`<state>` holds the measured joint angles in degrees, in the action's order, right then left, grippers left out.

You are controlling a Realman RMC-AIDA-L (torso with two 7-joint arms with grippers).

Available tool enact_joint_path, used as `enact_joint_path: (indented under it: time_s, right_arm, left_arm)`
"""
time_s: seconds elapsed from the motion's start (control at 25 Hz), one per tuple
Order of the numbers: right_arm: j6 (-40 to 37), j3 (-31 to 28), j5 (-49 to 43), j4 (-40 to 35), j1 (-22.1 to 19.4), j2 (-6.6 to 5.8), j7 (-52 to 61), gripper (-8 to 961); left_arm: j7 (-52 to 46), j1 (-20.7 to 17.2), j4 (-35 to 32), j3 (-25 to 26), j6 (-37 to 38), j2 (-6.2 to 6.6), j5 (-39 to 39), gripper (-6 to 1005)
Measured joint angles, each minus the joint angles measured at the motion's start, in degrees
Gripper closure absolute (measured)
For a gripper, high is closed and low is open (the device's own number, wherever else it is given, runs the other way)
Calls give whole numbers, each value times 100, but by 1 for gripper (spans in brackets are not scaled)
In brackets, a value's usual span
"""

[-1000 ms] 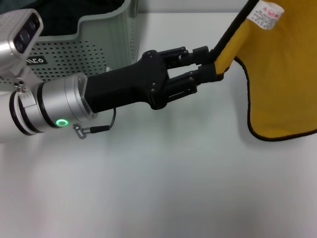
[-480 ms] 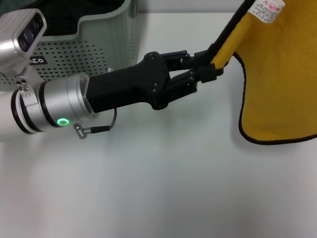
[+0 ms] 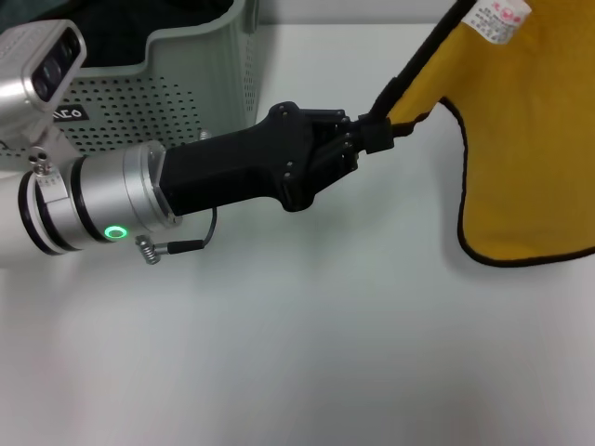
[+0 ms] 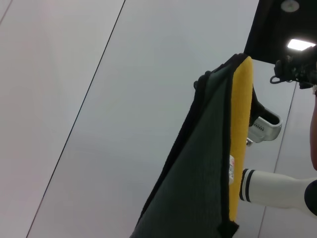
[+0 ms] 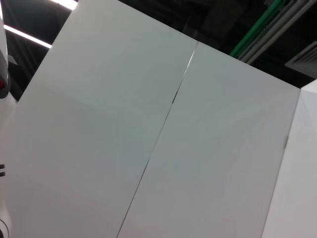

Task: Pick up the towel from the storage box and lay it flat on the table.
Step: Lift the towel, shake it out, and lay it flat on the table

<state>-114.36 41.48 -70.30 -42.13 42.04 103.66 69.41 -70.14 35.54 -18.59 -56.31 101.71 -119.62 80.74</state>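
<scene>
The yellow towel (image 3: pixel 525 139), edged in black with a white tag (image 3: pixel 500 17) near its top, hangs above the table (image 3: pixel 325 353) at the right; its upper end runs out of the head view. My left gripper (image 3: pixel 372 133) reaches across from the left and is closing on the towel's black-edged left side. In the left wrist view the towel (image 4: pixel 240 139) shows close up as a yellow strip beside its dark, shaded face. The storage box (image 3: pixel 186 93) stands at the back left, behind my left arm. My right gripper is out of view.
Dark black fabric (image 3: pixel 139 28) lies inside the storage box. The white table stretches bare in front of and below my left arm. The right wrist view shows only pale panels and a dark ceiling.
My left gripper's fingers, open around the towel's edge a second ago, are closing on it. The towel's lower hem swayed slightly left, then back.
</scene>
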Motion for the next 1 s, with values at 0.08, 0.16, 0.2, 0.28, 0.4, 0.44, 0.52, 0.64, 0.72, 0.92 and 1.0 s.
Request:
enact_joint_path:
  time_s: [0.08,0.16,0.2,0.28,0.4,0.44,0.52,0.64,0.72,0.92,1.0]
  right_arm:
    - [4,1,-10,4,-61,20,21,941]
    - [69,18,-27,35,-151,33,40,941]
    - [138,35,-37,96,-196,33,54,941]
    - [247,59,-58,293,-276,13,114,941]
    - [397,67,-110,571,-343,-35,330,941]
    - [487,71,-184,620,-361,-51,484,941]
    - [668,78,-408,636,-381,-63,846,941]
    - [773,79,-652,635,-383,-64,1219,941]
    - [821,80,-802,602,-383,-55,1396,941]
    - [1150,82,-964,519,-422,-4,1551,941]
    - [1297,82,-966,519,-480,0,1555,941]
  left_arm:
    - [1,-17,-21,8,13,2,-12,920]
    - [-5,-24,-36,32,31,18,-43,962]
    - [-19,-25,-63,42,38,30,-56,963]
    - [-78,-25,-146,61,46,60,-87,966]
    - [-305,-29,-372,124,52,149,-153,971]
    - [-404,-32,-489,149,53,183,-170,972]
    - [-651,-32,-821,189,51,264,-177,973]
    - [-1027,-10,-1352,206,12,350,-186,974]
    - [-1288,49,-1647,207,-13,424,-191,975]
    - [-1678,240,-2042,348,-25,555,-183,976]
    - [-1755,278,-2131,516,-26,583,-159,976]
